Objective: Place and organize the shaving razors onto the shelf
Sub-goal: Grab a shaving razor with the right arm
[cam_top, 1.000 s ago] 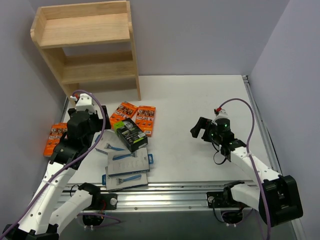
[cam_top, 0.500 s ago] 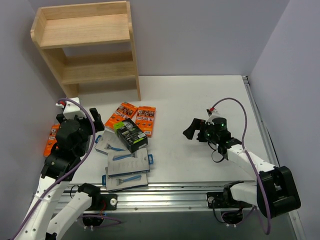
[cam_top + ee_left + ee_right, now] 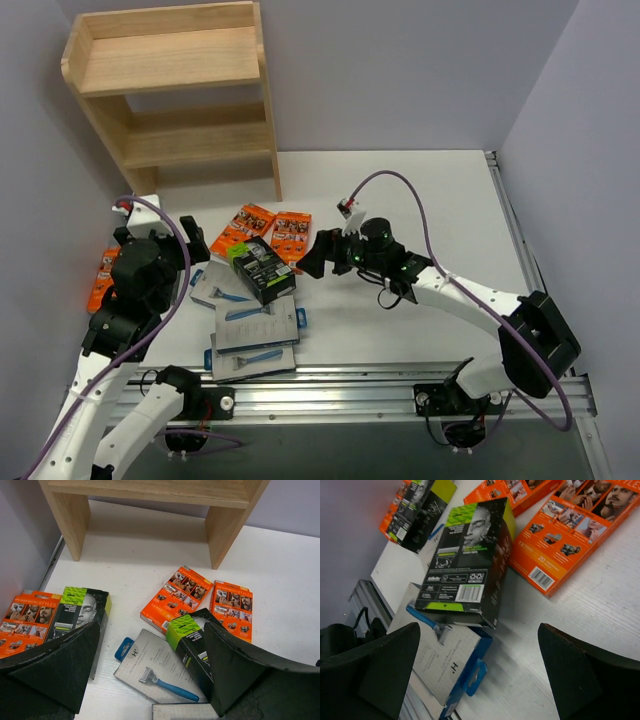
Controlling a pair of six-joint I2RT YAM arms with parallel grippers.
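The wooden shelf [image 3: 170, 90] stands at the back left with both tiers bare. The razor packs lie loose on the table in front of it. Two orange packs [image 3: 245, 228] [image 3: 291, 238] lie side by side, and a third [image 3: 103, 275] lies at the far left. A black box with lime sides [image 3: 262, 270] rests on grey cards [image 3: 258, 325]. My left gripper [image 3: 150, 680] is open above a grey card [image 3: 155, 667], between two black boxes [image 3: 80, 615] [image 3: 192, 645]. My right gripper [image 3: 315, 255] is open and empty, just right of the black box [image 3: 470, 565].
More grey cards [image 3: 250, 360] lie stacked near the table's front rail. The left wall stands close to the far-left orange pack [image 3: 30, 620]. The shelf's legs [image 3: 225, 530] stand behind the pile. A metal rail [image 3: 350, 380] runs along the near edge.
My right arm has swung left across the table to the pile, staying open. My left arm drew back to the left earlier and has held still since.
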